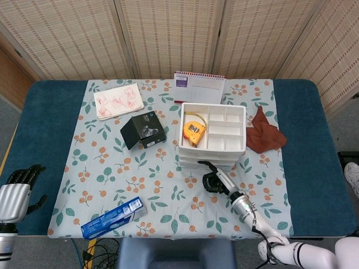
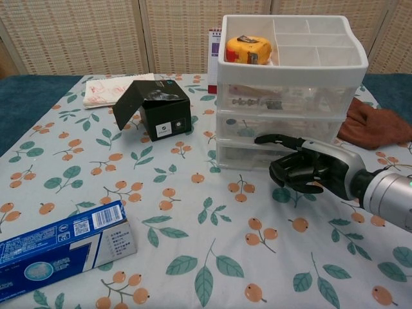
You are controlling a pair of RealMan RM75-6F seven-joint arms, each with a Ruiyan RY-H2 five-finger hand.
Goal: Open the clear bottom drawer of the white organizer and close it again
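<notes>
The white organizer (image 1: 213,134) (image 2: 293,64) stands right of the table's middle, with a yellow tape measure (image 1: 192,130) (image 2: 249,49) in its top tray. Its clear bottom drawer (image 2: 241,154) sits pushed in, flush with the drawers above. My right hand (image 1: 216,180) (image 2: 308,168) is directly in front of that drawer, fingers curled in, one finger stretched across the drawer front. It hides the middle of the drawer front, so I cannot tell whether it touches. My left hand (image 1: 17,189) hangs off the table's left front corner, fingers apart, holding nothing.
A black box (image 1: 144,130) (image 2: 154,109) with its lid up sits left of the organizer. A blue toothpaste carton (image 1: 114,217) (image 2: 58,248) lies near the front edge. A brown cloth (image 1: 263,131) (image 2: 373,125) lies right of the organizer, a notebook (image 1: 118,101) and calendar (image 1: 199,88) behind.
</notes>
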